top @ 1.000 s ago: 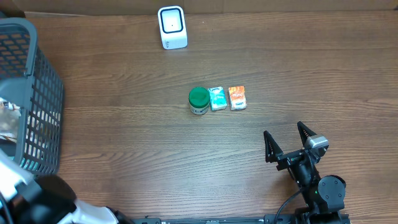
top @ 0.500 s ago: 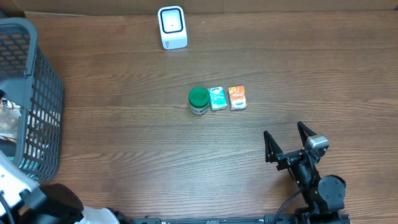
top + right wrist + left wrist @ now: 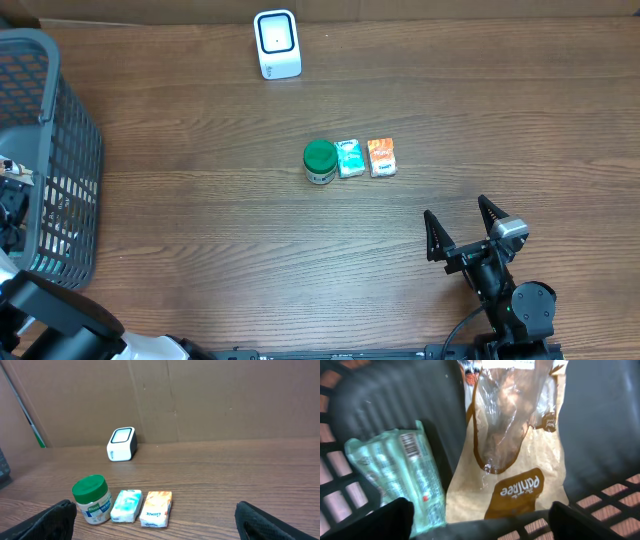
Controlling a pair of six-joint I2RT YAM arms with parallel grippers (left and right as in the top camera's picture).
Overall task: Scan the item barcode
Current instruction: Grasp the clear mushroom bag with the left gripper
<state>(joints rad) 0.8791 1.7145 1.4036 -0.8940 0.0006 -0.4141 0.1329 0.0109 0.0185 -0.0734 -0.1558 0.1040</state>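
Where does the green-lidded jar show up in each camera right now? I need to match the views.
Overhead: the green-lidded jar is near the centre of the frame, leftmost in a row of three small items.
Left wrist: not in it; this view looks down into the basket.
Right wrist: lower left, again leftmost in the row.
Shared landmark: the white scanner stands beyond the jar in both the overhead and right wrist views.

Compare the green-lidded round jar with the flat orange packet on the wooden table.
The green-lidded round jar is cylindrical and stands upright; the flat orange packet is rectangular and lies on its broad face. The jar rises taller than the packet. The jar ends the row at the overhead view's left, the packet at its right, a teal packet between them. Both rest on the wooden table.
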